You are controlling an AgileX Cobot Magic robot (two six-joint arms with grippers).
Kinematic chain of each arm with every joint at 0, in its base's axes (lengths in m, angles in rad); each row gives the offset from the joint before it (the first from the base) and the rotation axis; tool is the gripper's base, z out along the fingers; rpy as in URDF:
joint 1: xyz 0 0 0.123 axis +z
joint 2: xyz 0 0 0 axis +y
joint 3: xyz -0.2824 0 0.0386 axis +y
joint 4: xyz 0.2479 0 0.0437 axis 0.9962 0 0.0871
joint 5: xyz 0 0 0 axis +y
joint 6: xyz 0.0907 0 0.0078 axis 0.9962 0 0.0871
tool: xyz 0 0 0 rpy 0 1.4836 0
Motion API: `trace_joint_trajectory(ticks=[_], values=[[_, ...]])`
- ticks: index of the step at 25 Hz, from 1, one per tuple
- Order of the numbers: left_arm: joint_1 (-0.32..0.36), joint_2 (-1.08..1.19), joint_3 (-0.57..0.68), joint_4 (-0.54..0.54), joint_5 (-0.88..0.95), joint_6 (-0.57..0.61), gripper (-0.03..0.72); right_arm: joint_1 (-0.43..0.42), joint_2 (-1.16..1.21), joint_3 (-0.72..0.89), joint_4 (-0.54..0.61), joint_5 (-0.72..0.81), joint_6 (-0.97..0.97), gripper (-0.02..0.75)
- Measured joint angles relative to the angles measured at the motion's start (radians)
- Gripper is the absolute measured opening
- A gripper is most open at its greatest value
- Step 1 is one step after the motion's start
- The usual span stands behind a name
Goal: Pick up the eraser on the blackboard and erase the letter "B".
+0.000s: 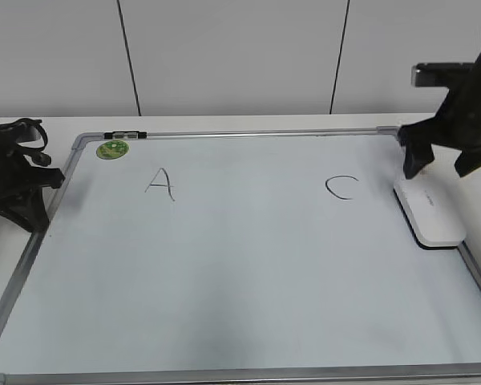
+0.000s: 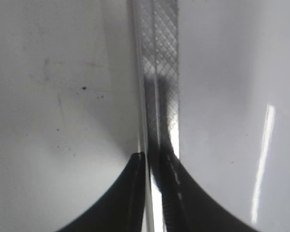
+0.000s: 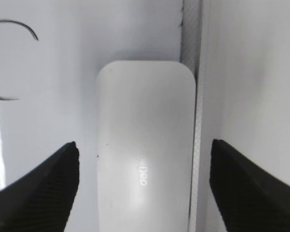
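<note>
The eraser [image 1: 429,210], a flat white rounded block, lies at the right edge of the blackboard [image 1: 240,273], against its frame. In the right wrist view the eraser [image 3: 145,96] lies flat below my right gripper [image 3: 145,144], which is open with a finger on each side, not touching it. In the exterior view my right gripper [image 1: 439,167] hovers over the eraser's far end. No letter "B" shows; the board between the black "A" [image 1: 160,184] and "C" [image 1: 342,187] is blank. My left gripper [image 1: 40,191] is shut over the board's left frame [image 2: 159,72].
A small round green magnet [image 1: 112,149] sits at the board's top left corner. A dark clip or marker [image 1: 124,135] lies on the top frame. Part of the "C" [image 3: 19,26] shows left of the eraser. A white wall stands behind the table.
</note>
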Motion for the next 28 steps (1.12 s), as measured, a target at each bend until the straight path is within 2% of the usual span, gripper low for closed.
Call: trace_joint_trajectory(ticks=[3,8,10,18,25,28], values=[[0.000,0.000,-0.002,0.006,0.000,0.000,0.131,0.000,-0.022,-0.089,0.000,0.094,-0.013,0.626],[0.000,0.005,-0.031,0.031,0.021,0.000,0.326,0.000,-0.034,-0.178,0.000,0.194,-0.035,0.608],[0.000,0.003,-0.062,0.032,0.061,0.000,0.365,0.000,-0.041,-0.202,0.000,0.234,-0.041,0.598],[0.000,-0.157,-0.228,0.036,0.246,-0.004,0.387,0.000,-0.182,-0.229,0.006,0.331,-0.054,0.588],[0.000,-0.403,-0.235,0.036,0.269,-0.053,0.387,0.000,-0.344,-0.207,0.018,0.343,-0.062,0.588],[0.000,-0.538,-0.196,0.036,0.273,-0.059,0.388,0.000,-0.432,-0.149,0.040,0.347,-0.067,0.588]])
